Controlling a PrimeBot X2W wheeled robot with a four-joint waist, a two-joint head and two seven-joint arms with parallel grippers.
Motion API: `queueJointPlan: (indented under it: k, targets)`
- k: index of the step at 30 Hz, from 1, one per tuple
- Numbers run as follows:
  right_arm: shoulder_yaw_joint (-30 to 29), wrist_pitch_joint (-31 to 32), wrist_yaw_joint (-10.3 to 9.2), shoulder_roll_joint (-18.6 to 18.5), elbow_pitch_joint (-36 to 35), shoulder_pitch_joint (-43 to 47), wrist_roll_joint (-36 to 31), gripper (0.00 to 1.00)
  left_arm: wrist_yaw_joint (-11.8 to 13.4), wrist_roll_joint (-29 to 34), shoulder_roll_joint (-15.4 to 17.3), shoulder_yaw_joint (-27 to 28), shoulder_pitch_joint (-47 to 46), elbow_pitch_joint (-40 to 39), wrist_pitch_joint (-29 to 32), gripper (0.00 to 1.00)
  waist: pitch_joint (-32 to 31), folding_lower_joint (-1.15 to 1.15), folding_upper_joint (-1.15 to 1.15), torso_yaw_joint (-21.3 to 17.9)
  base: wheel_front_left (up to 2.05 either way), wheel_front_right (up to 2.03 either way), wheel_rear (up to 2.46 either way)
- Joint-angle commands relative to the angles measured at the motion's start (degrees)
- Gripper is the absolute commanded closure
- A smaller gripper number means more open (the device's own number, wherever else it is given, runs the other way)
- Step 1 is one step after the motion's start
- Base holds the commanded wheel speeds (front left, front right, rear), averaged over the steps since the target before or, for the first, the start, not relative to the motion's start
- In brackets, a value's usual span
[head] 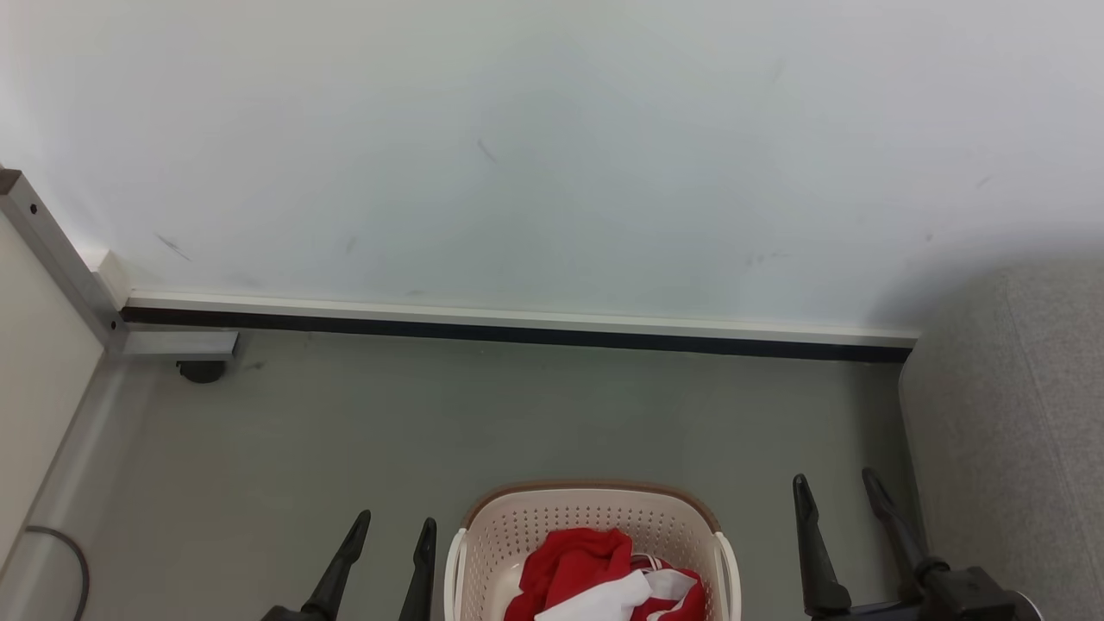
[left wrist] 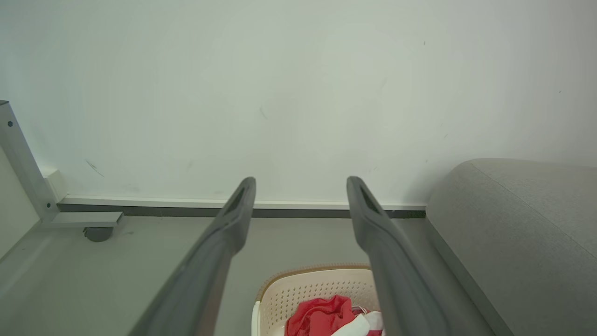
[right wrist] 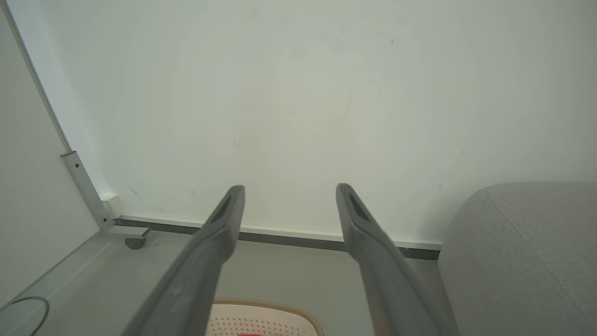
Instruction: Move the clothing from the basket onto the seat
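Observation:
The cream basket (head: pixel 517 522) with a brown rim stands on the grey floor at the bottom middle of the head view. Crumpled red and white clothing (head: pixel 578 569) lies inside it, also seen as clothing (left wrist: pixel 322 315) in the basket (left wrist: pixel 298 291) in the left wrist view. My left gripper (head: pixel 397 522) is open just left of the basket, nothing between its fingers. My right gripper (head: pixel 835 481) is open to the basket's right, near the grey seat (head: pixel 1018 414). The seat (left wrist: pixel 522 233) rises at the right in both wrist views, seat (right wrist: pixel 527 252), where the basket rim (right wrist: pixel 275 310) peeks in.
A pale wall (head: pixel 552 147) with a dark-and-white baseboard (head: pixel 517 332) closes the far side. A metal-framed panel (head: pixel 52 259) with a caster (head: pixel 201 371) stands at the left, and a cable (head: pixel 73 561) lies on the floor beside it.

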Motion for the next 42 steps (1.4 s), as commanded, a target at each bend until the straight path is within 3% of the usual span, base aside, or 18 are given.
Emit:
queueJointPlan:
  k: [1,26,42]
  targets:
    - [-0.2,-0.2,0.21,0.0,-0.4,0.0,0.2,0.0,-0.1,-0.6,0.2,-0.1,-0.1,0.3,-0.2,0.0,0.7,0.0,0.0,-0.3,0.0,0.0,0.0]
    - [-3.0,-0.2,0.21,0.1,-5.2,-14.1,1.2,0.0,-6.2,1.9,0.3,-3.0,-15.0,13.5,-0.2,0.0,20.0,0.0,0.0,-5.9,0.0,0.0,0.0]
    - [1.4,-0.2,0.21,0.1,-10.8,-30.7,2.4,0.0,-7.5,1.7,6.1,-11.0,-33.3,32.4,-0.2,0.0,37.6,0.0,0.0,-12.3,0.0,0.0,0.0]
